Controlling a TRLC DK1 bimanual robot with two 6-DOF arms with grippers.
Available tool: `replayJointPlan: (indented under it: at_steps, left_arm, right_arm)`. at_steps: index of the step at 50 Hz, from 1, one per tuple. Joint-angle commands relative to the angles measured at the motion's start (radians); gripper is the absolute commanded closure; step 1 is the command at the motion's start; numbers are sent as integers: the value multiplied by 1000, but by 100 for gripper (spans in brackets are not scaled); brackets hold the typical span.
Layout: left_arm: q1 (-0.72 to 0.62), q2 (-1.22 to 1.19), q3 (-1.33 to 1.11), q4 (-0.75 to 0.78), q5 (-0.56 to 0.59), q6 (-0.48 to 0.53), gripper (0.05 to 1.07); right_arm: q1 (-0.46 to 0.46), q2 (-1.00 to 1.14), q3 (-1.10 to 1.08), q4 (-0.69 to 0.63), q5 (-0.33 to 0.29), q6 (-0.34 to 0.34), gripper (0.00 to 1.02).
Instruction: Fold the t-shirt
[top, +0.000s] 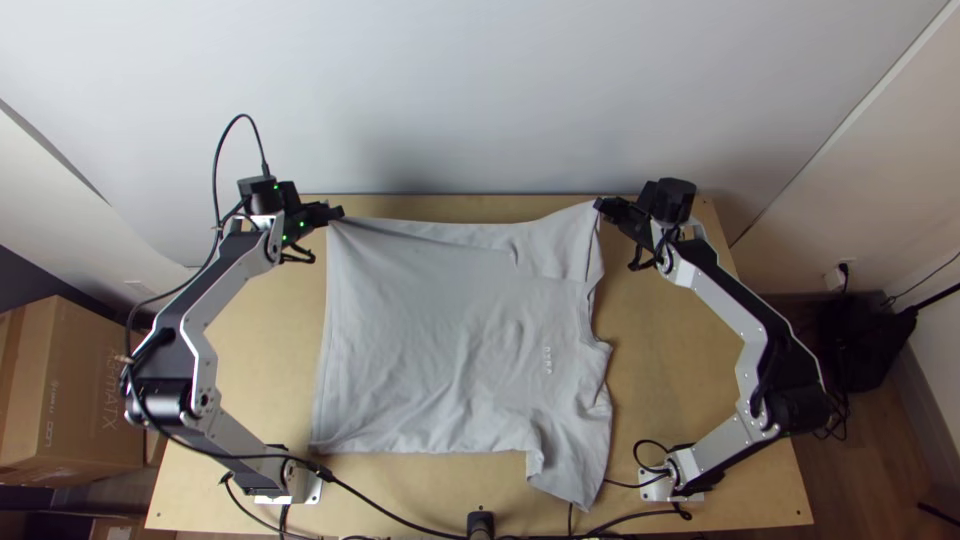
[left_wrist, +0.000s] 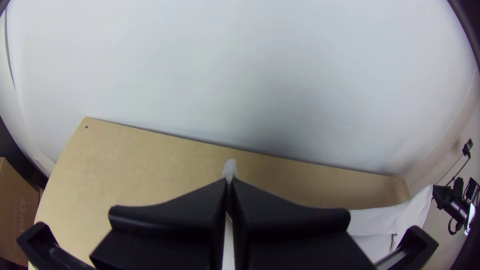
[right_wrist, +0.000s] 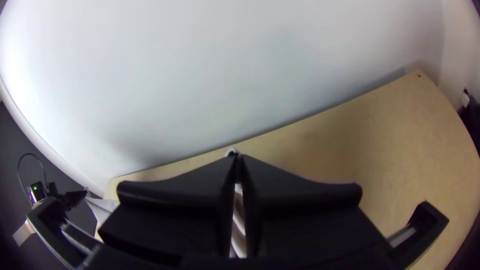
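Left gripper (top: 338, 212) and right gripper (top: 600, 205) closed, each pinching a far corner of grey t-shirt (top: 450, 330), spread over wooden desk (top: 255, 340), pale wall (top: 480, 90) behind, cardboard box (top: 85, 390) beside.

The t-shirt (top: 440, 330) is plain light grey with small white lettering.

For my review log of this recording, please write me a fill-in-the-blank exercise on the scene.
The left gripper holds the t-shirt at one corner of its ____.
The right gripper holds the end of one of its short ____.
Both grippers have the side of the t-shirt that is nearest the plain pale ____.
The rest of the t-shirt lies spread on a light wooden ____.

Missing words, in order: hem; sleeves; wall; table.
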Motion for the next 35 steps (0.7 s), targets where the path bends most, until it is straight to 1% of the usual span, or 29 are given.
replayJointPlan:
  at_steps: [1, 15, 23, 24, 25, 26, 27, 28, 29, 30, 32, 35]
  left_arm:
    - [8, 103, 131, 15, 10, -19, 105]
    - [0, 343, 438, -95, 9, -35, 105]
    - [-5, 426, 542, -130, 9, -52, 105]
    - [-5, 432, 550, -130, 4, -54, 105]
    - [-5, 437, 559, -132, -3, -57, 104]
    - [-5, 439, 565, -133, -3, -58, 99]
    - [-5, 434, 567, -137, -2, -58, 87]
    - [-5, 426, 565, -137, -3, -57, 70]
    - [-5, 419, 563, -137, -5, -58, 50]
    - [-5, 412, 565, -138, -5, -57, 34]
    - [-3, 400, 565, -143, -3, -54, 10]
    - [6, 376, 567, -152, -3, -58, 9]
  right_arm:
    - [-22, 79, 90, 29, 0, -12, 100]
    - [-22, 287, 308, 10, 2, -10, 100]
    - [-19, 392, 447, -42, 11, -10, 100]
    - [-21, 400, 461, -49, 17, -10, 97]
    - [-21, 403, 475, -62, 22, -9, 84]
    - [-22, 406, 484, -68, 25, -9, 68]
    - [-24, 408, 493, -77, 25, -9, 46]
    - [-26, 408, 506, -103, 25, -7, 28]
    - [-27, 408, 523, -132, 26, -4, 16]
    - [-32, 411, 541, -160, 26, -1, 10]
    - [-44, 415, 576, -209, 26, 5, 3]
    - [-58, 402, 593, -241, 26, 8, 3]
